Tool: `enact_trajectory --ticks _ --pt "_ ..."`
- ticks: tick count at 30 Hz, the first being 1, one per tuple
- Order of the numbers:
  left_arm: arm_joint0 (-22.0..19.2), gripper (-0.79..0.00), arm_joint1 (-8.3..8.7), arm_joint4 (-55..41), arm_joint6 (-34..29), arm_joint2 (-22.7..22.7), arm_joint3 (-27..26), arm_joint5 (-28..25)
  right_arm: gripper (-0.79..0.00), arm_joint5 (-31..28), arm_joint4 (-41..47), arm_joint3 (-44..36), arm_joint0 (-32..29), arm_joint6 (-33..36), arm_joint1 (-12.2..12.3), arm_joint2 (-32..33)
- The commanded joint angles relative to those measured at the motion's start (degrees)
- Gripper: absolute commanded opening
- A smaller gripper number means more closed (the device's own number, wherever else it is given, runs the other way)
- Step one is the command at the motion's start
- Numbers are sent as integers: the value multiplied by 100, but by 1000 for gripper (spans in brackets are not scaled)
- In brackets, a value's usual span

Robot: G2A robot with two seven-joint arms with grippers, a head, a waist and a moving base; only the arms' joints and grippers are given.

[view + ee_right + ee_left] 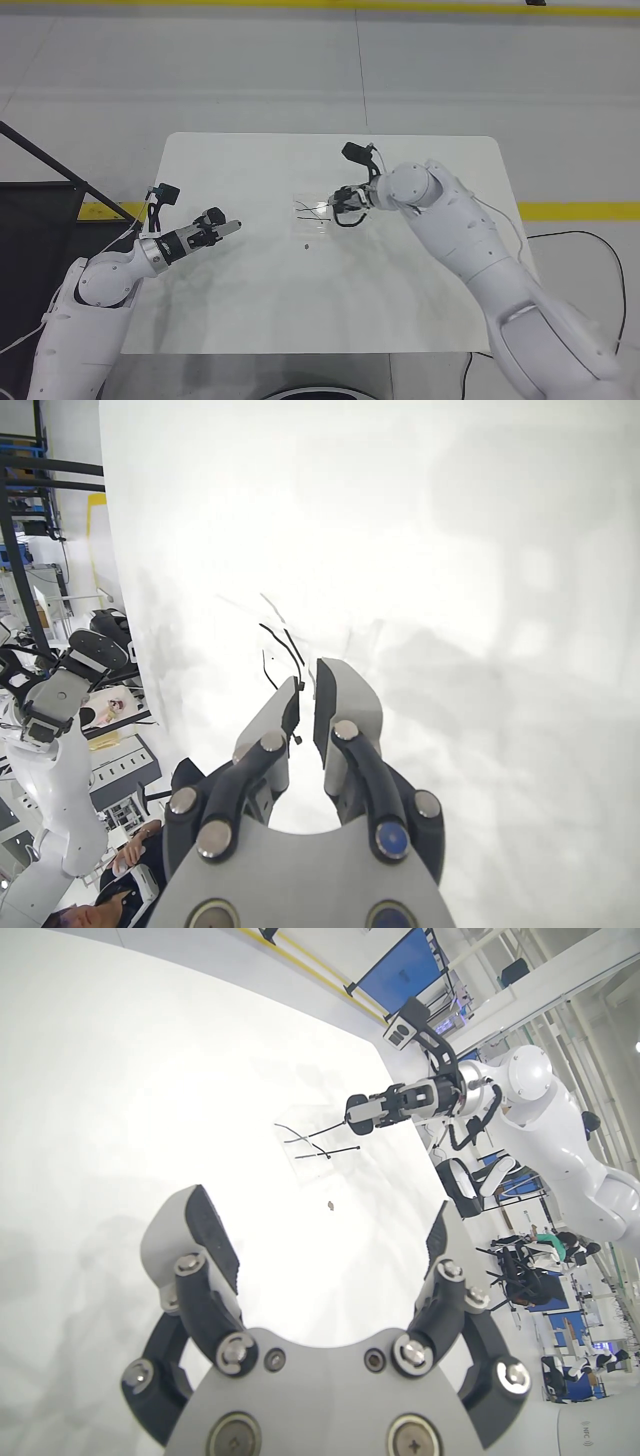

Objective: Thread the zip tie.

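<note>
While the left gripper [322,1213] hangs wide open at 9 o'clock on the table [400,300], the right gripper [306,685] closes on a zip tie [327,1129] just 12 o'clock of centre; judged light, springy, slick, best held near its tip

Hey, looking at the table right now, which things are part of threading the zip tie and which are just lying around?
For the job:
- zip tie between the right pincer's fingers, not yet gripped
- loose zip ties on the clear sheet
- left pincer, open, over the table

Just lying about:
- brown speck on the table, near the sheet
</note>
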Motion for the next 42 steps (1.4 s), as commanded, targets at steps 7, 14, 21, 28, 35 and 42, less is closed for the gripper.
enact_trajectory --ticks 7,14,21,28,35,42 --pt "0 0 0 0 0 0 0 0 -591 -106 12 303 99 16 -148 -43" --pt "0 0 0 0 0 0 0 0 -646 -174 -9 519 167 34 -267 -76" --pt "0 0 0 0 0 0 0 0 -696 -267 -32 692 210 44 -351 -63" --pt "0 0 0 0 0 0 0 0 -785 -352 -62 779 228 30 -393 0" --pt "0 0 0 0 0 0 0 0 -785 -349 -159 718 199 10 -386 83" --pt "0 0 0 0 0 0 0 0 -785 -293 -308 469 115 -109 -305 253"
